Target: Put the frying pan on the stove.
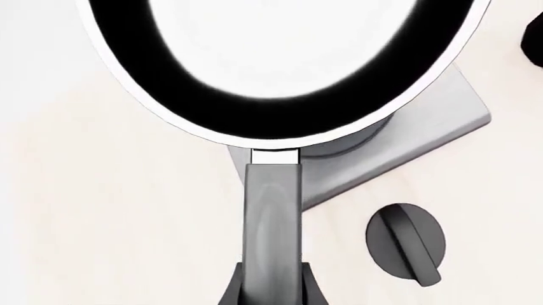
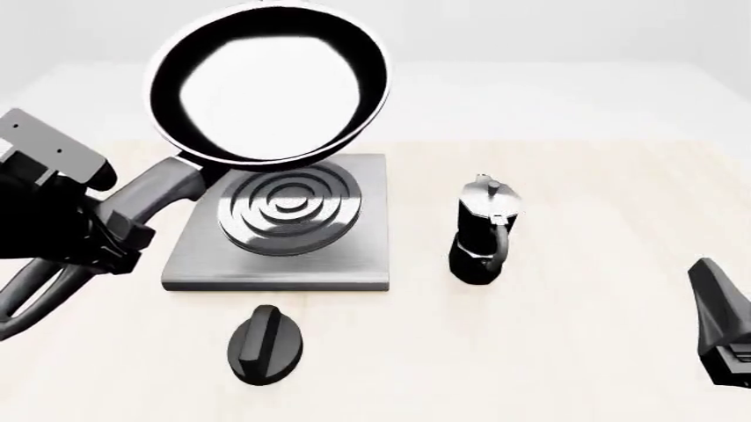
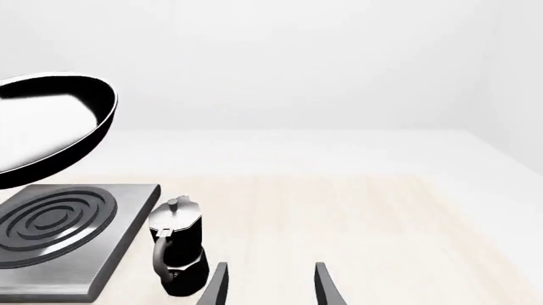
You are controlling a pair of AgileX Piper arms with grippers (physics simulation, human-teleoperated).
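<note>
The frying pan (image 2: 270, 83) is glossy black with a bright reflective inside. It hangs in the air above the far part of the stove (image 2: 281, 224), a grey square slab with concentric burner rings. My left gripper (image 2: 112, 230) is shut on the pan's dark grey handle (image 2: 158, 189) at the front left of the stove. In the left wrist view the handle (image 1: 273, 222) runs between my fingers to the pan (image 1: 280, 63), with the stove (image 1: 424, 133) beneath. My right gripper (image 3: 267, 286) is open and empty at the front right, apart from everything.
A black-and-silver moka pot (image 2: 481, 230) stands just right of the stove. A black oval knob (image 2: 266, 345) lies on the table in front of the stove. The pale wooden table (image 2: 564, 343) stretches to the right.
</note>
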